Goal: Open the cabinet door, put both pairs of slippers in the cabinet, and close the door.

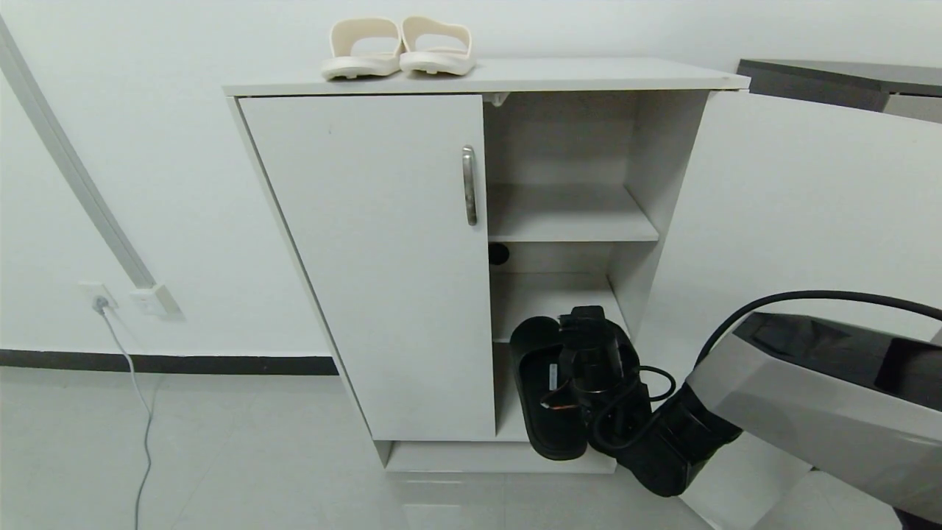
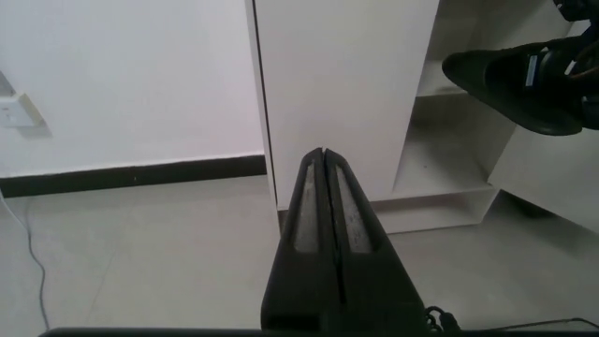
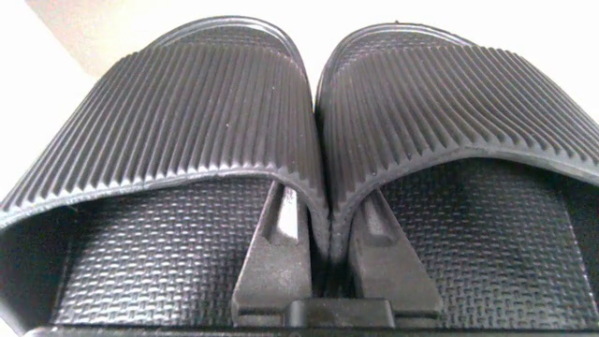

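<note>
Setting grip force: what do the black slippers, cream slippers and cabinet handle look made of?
The black slippers: likely soft rubber or foam, matte; ribbed straps and a textured footbed. The cream slippers: probably moulded foam or rubber, smooth and matte, one piece. The cabinet handle: looks like brushed metal, silvery with a soft sheen.

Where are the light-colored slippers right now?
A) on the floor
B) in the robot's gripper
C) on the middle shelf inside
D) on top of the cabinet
D: the cream slippers sit side by side on the cabinet's top, while the right gripper is the one holding the black slippers.
</note>
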{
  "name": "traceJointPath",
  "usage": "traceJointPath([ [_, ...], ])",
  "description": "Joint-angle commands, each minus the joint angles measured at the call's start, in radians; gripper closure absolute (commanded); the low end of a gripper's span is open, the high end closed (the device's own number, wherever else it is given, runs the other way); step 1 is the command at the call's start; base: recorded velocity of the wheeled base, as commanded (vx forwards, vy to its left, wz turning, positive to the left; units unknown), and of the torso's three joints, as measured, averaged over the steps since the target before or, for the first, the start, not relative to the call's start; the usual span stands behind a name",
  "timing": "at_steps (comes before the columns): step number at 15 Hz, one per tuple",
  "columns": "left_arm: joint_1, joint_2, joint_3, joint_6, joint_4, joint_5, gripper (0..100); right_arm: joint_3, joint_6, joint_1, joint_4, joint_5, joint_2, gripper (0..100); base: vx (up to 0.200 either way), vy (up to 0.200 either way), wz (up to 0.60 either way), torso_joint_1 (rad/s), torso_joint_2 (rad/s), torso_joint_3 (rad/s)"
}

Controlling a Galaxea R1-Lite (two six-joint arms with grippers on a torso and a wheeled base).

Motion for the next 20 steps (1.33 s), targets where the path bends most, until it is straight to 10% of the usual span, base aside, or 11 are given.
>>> traceJointPath([
  [1,0.000,0.001,0.000,0.000,0.000,0.000,100,-0.004,0.000,0.002,0.000,0.000,0.010,100,0.000,0.000,0.00,0.002,0.00,-0.188],
  [20,0.000,0.001,0.000,-0.002,0.000,0.000,100,-0.031,-0.055,-0.016,-0.194,-0.057,0.075,100,0.032,0.000,0.00,0.001,0.00,-0.053],
])
